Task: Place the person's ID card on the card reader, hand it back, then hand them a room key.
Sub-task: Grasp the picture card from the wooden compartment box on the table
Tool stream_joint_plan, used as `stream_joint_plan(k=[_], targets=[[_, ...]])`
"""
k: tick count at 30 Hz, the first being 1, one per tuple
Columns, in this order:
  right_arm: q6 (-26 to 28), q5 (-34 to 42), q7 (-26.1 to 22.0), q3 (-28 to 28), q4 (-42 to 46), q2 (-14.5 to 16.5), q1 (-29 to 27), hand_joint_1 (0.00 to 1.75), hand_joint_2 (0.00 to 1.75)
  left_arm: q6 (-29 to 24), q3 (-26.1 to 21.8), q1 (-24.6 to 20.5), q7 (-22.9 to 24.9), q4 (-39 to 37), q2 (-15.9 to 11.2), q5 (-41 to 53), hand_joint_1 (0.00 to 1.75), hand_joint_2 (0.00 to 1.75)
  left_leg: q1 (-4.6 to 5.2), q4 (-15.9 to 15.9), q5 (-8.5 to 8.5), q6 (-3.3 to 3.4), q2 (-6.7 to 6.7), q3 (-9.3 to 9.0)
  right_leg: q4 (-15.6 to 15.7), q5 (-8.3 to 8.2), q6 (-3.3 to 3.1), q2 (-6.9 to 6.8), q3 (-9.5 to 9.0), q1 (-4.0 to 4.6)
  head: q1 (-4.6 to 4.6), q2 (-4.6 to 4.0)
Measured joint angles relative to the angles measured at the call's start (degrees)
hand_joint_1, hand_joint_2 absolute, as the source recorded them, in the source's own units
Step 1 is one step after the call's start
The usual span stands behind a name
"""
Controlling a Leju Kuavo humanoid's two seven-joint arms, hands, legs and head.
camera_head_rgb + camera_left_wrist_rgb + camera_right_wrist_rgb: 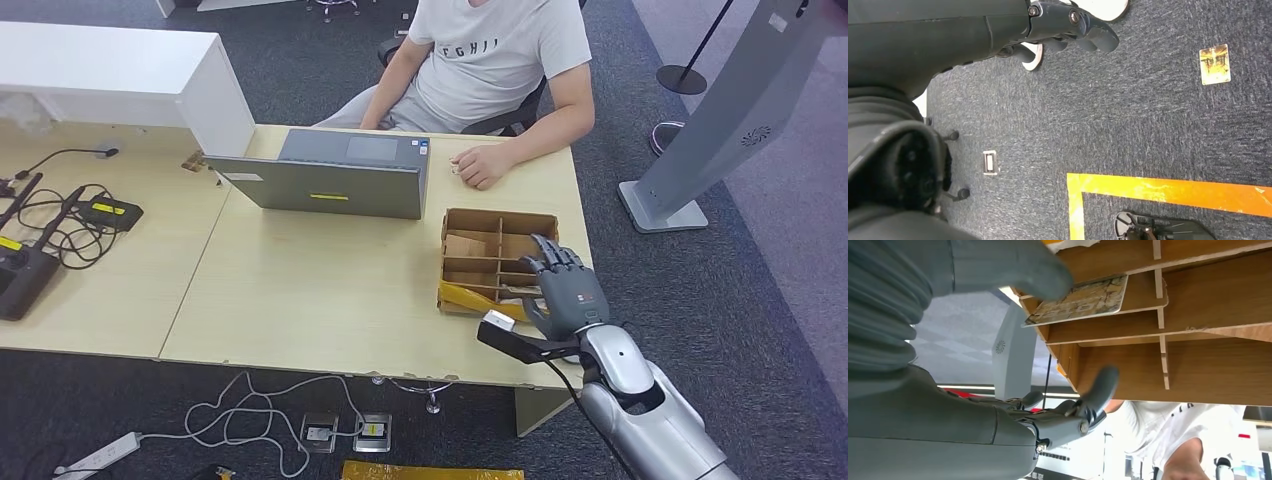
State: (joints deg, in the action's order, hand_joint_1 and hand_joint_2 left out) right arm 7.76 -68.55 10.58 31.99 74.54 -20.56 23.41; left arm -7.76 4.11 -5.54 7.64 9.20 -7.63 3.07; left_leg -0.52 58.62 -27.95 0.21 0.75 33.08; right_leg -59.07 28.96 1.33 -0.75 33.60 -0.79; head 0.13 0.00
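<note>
Reaching over the cardboard box (497, 258), my right hand (565, 290), fingers spread and holding nothing, nears a room key card (1079, 299) in its slot, while my left hand (1073, 27) hangs curled, empty.

Hand: the right hand (1068, 412) reached toward a cardboard divider box (1208, 355), fingers apart (holding nothing).
Card: a patterned card (1080, 299) lay in one compartment.
Person: white shirt (1168, 432) beyond.
</note>
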Motion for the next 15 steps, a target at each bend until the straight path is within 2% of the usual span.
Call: stream_joint_plan(k=[15], targets=[[-0.43,1.01,0.22,-0.01,-1.26,0.85,0.21,1.75,1.75,0.04,0.0,0.01,0.06,0.0,0.0,0.16,0.0,0.0,0.0,0.0,0.0,0.0,0.0,-0.01,0.01,0.0,0.0,0.0,0.0,0.0,0.0,0.0]])
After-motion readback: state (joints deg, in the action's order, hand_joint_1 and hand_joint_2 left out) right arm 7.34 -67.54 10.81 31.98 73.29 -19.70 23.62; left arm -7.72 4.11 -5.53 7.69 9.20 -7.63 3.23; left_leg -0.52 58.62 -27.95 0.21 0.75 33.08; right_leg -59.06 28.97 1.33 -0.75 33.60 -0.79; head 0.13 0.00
